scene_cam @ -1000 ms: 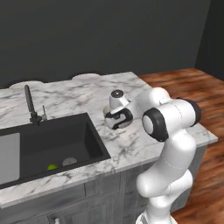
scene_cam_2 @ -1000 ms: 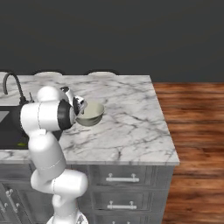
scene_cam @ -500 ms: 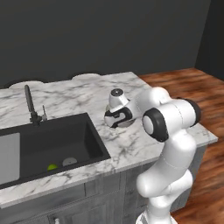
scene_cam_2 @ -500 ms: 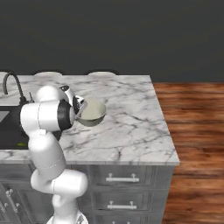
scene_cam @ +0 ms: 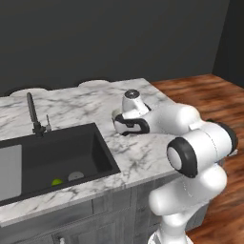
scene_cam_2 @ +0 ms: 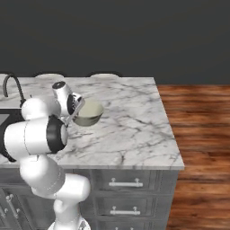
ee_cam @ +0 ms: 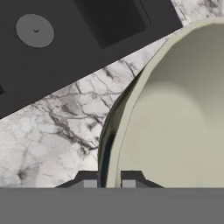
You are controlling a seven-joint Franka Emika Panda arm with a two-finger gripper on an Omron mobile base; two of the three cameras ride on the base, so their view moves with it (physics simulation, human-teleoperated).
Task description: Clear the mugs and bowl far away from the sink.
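The pale cream bowl point(scene_cam_2: 89, 112) sits on the marble counter point(scene_cam_2: 130, 130) to the right of the sink point(scene_cam: 52, 157). My gripper point(scene_cam_2: 74, 113) is shut on the bowl's near-left rim. In the hand view the rim runs up between my gripper point(ee_cam: 109, 183) tips, one finger inside the bowl point(ee_cam: 183, 122) and one outside. I cannot tell whether the bowl rests on the counter or hangs just above it. A bright green mug point(scene_cam: 57, 181) lies on the sink floor. Beside it is a pale round thing point(scene_cam: 75, 176), too small to tell if it is a mug or the drain.
A thin dark faucet point(scene_cam: 32, 113) stands behind the basin, and a grey drainboard panel point(scene_cam: 9, 171) lies at its left. The counter ends at a right edge point(scene_cam_2: 173, 134), with wood floor point(scene_cam_2: 202, 130) beyond. Marble stretches right of the bowl.
My gripper has gone from open to shut on the bowl's rim. The arm has shifted, but the bowl has hardly moved.
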